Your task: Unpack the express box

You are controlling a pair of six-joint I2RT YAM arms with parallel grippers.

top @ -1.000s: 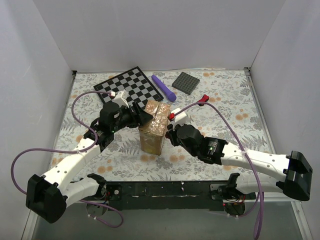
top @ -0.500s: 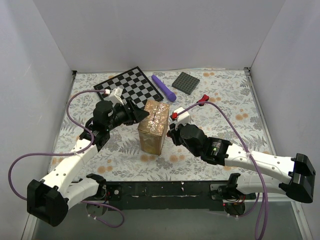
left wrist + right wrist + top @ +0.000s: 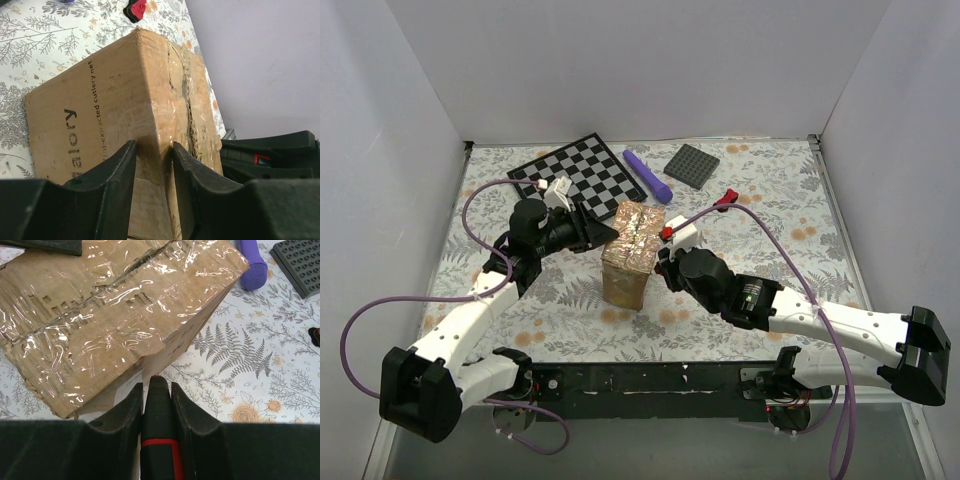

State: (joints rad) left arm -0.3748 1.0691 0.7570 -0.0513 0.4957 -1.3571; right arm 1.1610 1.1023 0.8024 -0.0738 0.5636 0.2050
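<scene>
At the centre of the floral-patterned table (image 3: 860, 220), the express box (image 3: 630, 262) stands upright between the two grippers, with its taped top flaps facing up.

1. Left gripper (image 3: 606, 231): positioned at the box's upper left edge. In the left wrist view the fingers (image 3: 120, 172) straddle that edge. One finger lies on the printed side face and the other on the taped top. The jaws are part open around the box edge, not clamped on it.

2. Right gripper (image 3: 664, 263): positioned at the box's right side, below the top. In the right wrist view the jaws are closed tightly on a slim black tool (image 3: 159, 405) with a red band. The tool tip points at the box's side wall just under the taped rim. Contact between tip and cardboard cannot be confirmed.

3. Box condition: glossy tape covers the top, and a ragged split runs along the centre seam. All flaps lie flat.

4. Other items: a checkerboard (image 3: 575, 172), a purple cylinder (image 3: 648, 175) and a dark grey plate (image 3: 691, 165) lie along the far side of the table, apart from the box.
</scene>
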